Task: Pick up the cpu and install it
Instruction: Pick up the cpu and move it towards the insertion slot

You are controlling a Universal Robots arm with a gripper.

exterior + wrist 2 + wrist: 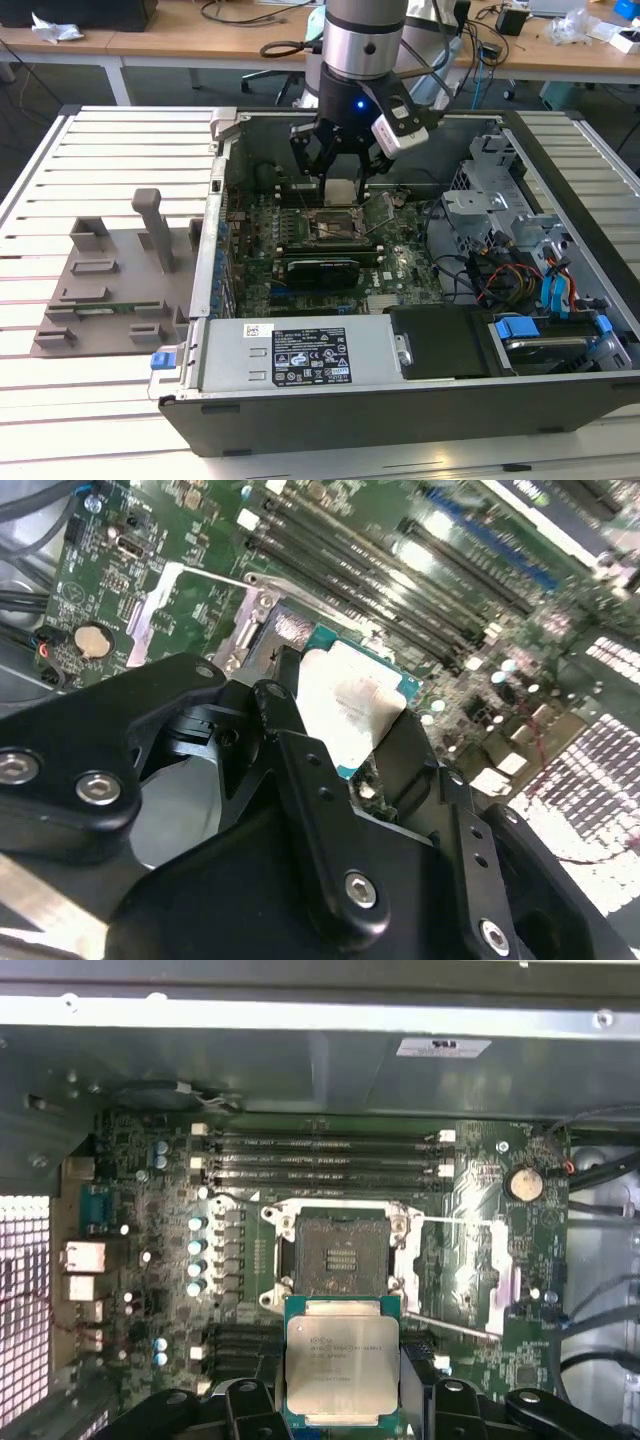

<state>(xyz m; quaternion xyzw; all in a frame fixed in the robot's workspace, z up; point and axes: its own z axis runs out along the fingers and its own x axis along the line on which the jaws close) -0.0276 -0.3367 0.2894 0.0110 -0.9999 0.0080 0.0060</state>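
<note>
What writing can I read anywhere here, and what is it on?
On the cpu, held in the gripper: lines of print, too small to read.
On the sticker on the case wall: too small to read.
On the label at the case front: print and symbols, too small to read.

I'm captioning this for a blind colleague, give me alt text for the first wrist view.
The silver-lidded cpu is gripped in black jaws, not yet in the open, empty socket on a green motherboard. Memory slots lie beyond the socket, inside a grey metal case.
</note>
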